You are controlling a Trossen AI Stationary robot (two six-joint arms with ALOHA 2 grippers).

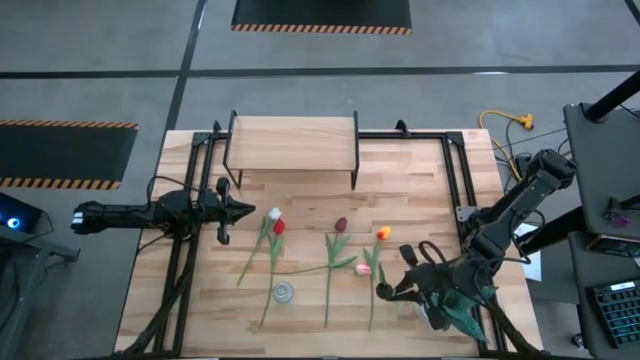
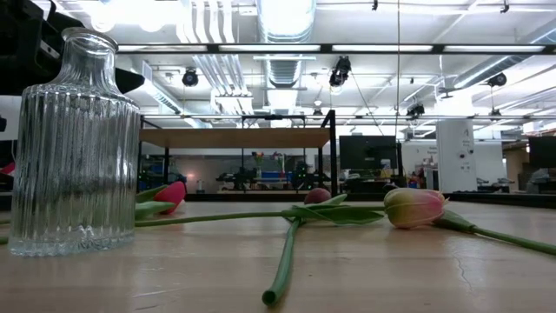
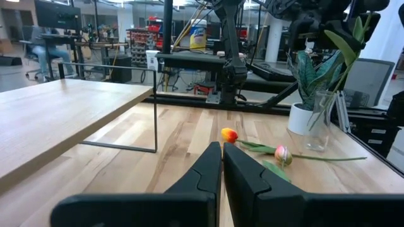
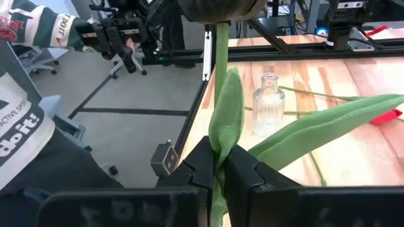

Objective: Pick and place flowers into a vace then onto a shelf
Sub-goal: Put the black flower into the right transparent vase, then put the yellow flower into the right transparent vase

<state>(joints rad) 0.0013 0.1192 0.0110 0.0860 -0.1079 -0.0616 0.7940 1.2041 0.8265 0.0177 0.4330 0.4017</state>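
While the left tool (image 1: 222, 212) idles shut, the right tool (image 4: 218, 165) pinches a flower stem (image 4: 221, 57).

6 tulips (image 1: 341, 224), 2 vases (image 1: 284, 292), 1 shelf (image 1: 292, 140), 1 potted plant (image 3: 303, 116).

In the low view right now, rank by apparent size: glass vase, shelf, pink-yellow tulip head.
1. Glass vase, though it looms because it stands nearest the camera.
2. Shelf, spanning similar area but farther back, so its rank against the vase is unsure.
3. Pink-yellow tulip head, clearly smallest.
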